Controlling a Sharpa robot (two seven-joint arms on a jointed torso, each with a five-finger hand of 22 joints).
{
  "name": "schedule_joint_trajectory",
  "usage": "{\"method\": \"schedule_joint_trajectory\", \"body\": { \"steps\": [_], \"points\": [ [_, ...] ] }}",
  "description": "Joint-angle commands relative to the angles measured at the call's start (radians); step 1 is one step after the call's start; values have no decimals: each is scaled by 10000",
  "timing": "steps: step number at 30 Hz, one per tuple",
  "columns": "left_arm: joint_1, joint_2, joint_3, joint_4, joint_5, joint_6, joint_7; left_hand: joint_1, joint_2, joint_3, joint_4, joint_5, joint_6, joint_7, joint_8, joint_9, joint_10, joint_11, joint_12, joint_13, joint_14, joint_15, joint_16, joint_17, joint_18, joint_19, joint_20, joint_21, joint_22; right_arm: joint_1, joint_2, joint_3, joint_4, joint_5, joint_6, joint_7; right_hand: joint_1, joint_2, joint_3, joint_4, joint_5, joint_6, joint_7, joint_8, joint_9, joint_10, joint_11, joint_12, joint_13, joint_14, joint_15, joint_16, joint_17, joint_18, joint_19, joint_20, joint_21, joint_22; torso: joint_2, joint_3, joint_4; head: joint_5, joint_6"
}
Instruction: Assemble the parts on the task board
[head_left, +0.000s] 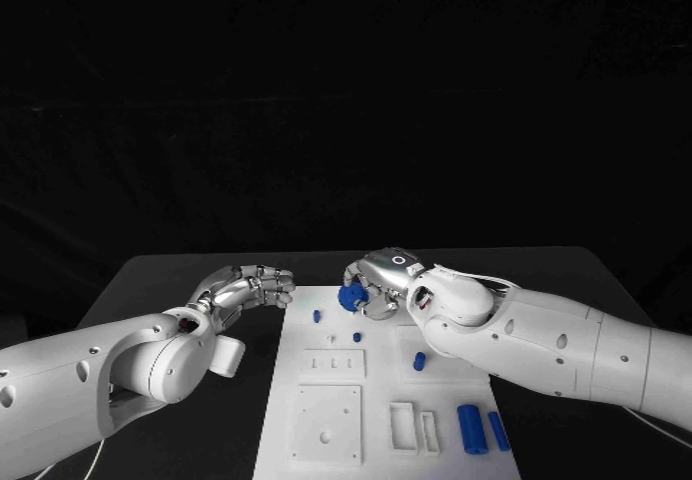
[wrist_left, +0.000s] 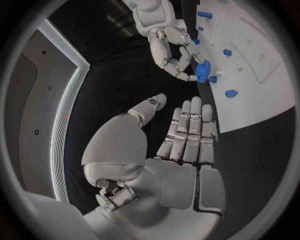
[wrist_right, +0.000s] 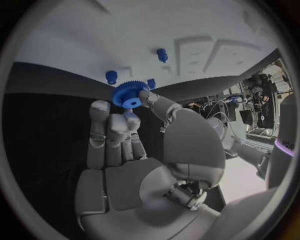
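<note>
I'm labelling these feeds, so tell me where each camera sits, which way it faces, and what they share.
Head view: from the robot's head, looking down at the task board; both arms show.
Left wrist view: behind the left hand, facing its empty fingers and the board's edge.
Right wrist view: behind the right hand, whose fingers pinch the blue gear.
All three show that gear.

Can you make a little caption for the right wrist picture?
The right hand pinches a blue gear in its fingertips above the far edge of the white task board.

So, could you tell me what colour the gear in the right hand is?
Blue. The gear, pinched by the right hand, shows best in the right wrist view.
</note>
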Motion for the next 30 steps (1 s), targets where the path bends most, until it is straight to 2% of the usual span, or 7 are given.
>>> {"method": "schedule_joint_trajectory", "body": {
  "steps": [1, 4, 7, 22, 26, 30],
  "points": [
    [20, 7, 8, 35, -73, 131, 48, -78, -40, 23, -24, -40, -95, 171, -55, -6, -87, -11, -64, -8, -77, -2, -24, -16, 85, -56, -15, -15, 15, -7, 136, -33, -105, -258, -65, -48, 27, -79, 68, 1, -67, 1259, 61, 29, 255, 26, -23, -58, -8, 2, -87, -65, 13, 583, 0, -29, 57, 166, 18, -11, 21, 8, 7],
    [20, 6, 8, 30, -73, 133, 40, -69, -44, 26, -35, -41, -94, 171, -53, -4, -86, -11, -64, -6, -77, -3, -24, -16, 86, -56, -15, -15, 17, -32, 201, -54, -146, -264, -5, -62, 27, -82, 68, 1, -71, 1258, 61, 28, 255, 26, -23, -59, -8, 2, -87, -66, 14, 583, 0, -29, 58, 166, 35, -23, 38, 19, -19],
    [20, 9, 8, 19, -73, 132, 37, -67, -46, 27, -40, -41, -93, 170, -53, -3, -85, -11, -64, -6, -78, -3, -23, -16, 86, -56, -15, -15, 17, -64, 274, -84, -244, -264, 43, -59, 26, -86, 67, 1, -75, 1257, 62, 28, 256, 26, -23, -59, -7, 3, -87, -66, 15, 583, 0, -29, 58, 166, 34, -13, 51, 5, -21],
    [20, -1, 8, 12, -73, 149, 12, -63, -47, 31, -51, -45, -92, 171, -52, 0, -84, -11, -63, -4, -78, -2, -22, -16, 85, -56, -14, -15, 19, -246, 525, -176, -608, -285, 385, -118, -4, -102, 32, 10, -116, 1244, 66, 17, 260, 16, -19, -67, -4, 1, -85, -76, 26, 583, -5, -24, 60, 167, 18, -10, 44, 59, -85],
    [20, -29, 8, 19, -73, 148, 7, -67, -44, 31, -50, -46, -92, 171, -51, 1, -83, -11, -63, -3, -78, -2, -22, -16, 85, -55, -13, -15, 20, -274, 521, -205, -660, -312, 497, -178, -58, -128, -35, 18, -72, 1228, 71, 7, 265, 2, -14, -75, 0, -2, -79, -89, 34, 583, -15, -13, 60, 168, 18, -7, 18, 73, -80],
    [20, -30, 7, 13, -73, 150, -2, -67, -44, 31, -49, -46, -92, 171, -51, 1, -83, -11, -63, -3, -78, -2, -22, -16, 84, -55, -12, -15, 20, -284, 533, -214, -736, -312, 537, -183, -60, -127, -37, 18, -70, 1227, 71, 6, 265, 2, -14, -75, 0, -2, -79, -90, 34, 583, -16, -12, 60, 168, 15, -13, 31, 64, -88]
  ]
}}
